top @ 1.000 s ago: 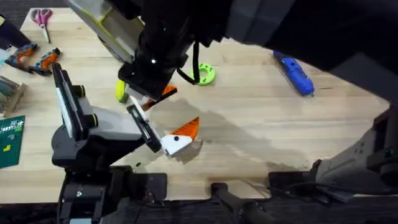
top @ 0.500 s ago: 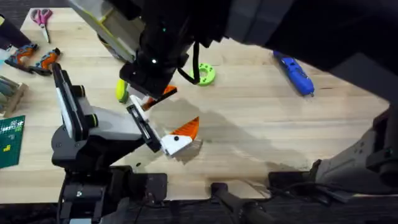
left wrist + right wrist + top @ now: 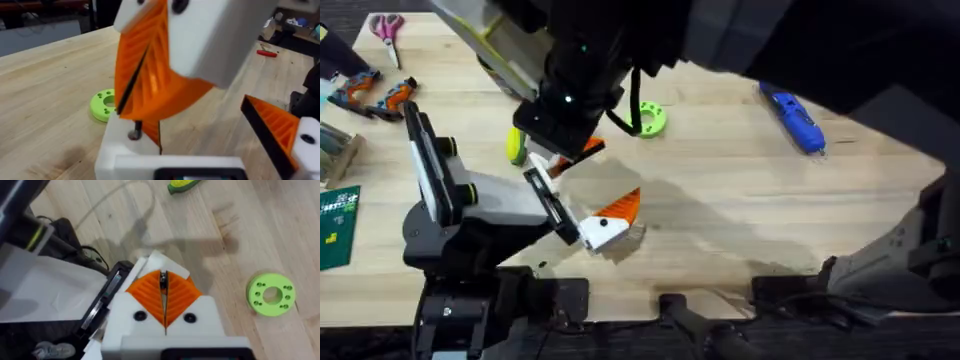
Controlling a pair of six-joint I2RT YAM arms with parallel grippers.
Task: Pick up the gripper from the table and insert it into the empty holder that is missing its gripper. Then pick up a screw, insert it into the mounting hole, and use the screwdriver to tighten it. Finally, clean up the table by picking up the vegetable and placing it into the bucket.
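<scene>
My right gripper [image 3: 568,158] reaches across from above, its orange pads [image 3: 150,297] shut on a small dark screw [image 3: 163,279]. The screw [image 3: 135,131] touches the top of the white holder [image 3: 125,150], one finger of my left gripper [image 3: 610,220]. That holder [image 3: 159,261] lies directly under the screw. My left gripper [image 3: 200,130] stands open, with an orange wedge-shaped gripper [image 3: 272,125] on its other finger. The yellow-green vegetable [image 3: 515,146] lies just left of the right gripper. The blue screwdriver [image 3: 792,117] rests at the far right. The bucket is partly in view at the upper left edge.
A round green disc [image 3: 650,118] with holes lies behind the grippers. Orange-handled pliers [image 3: 380,95] and pink scissors [image 3: 387,27] sit at the far left. A green board [image 3: 338,225] lies at the left edge. Bare wood stretches between the disc and the screwdriver.
</scene>
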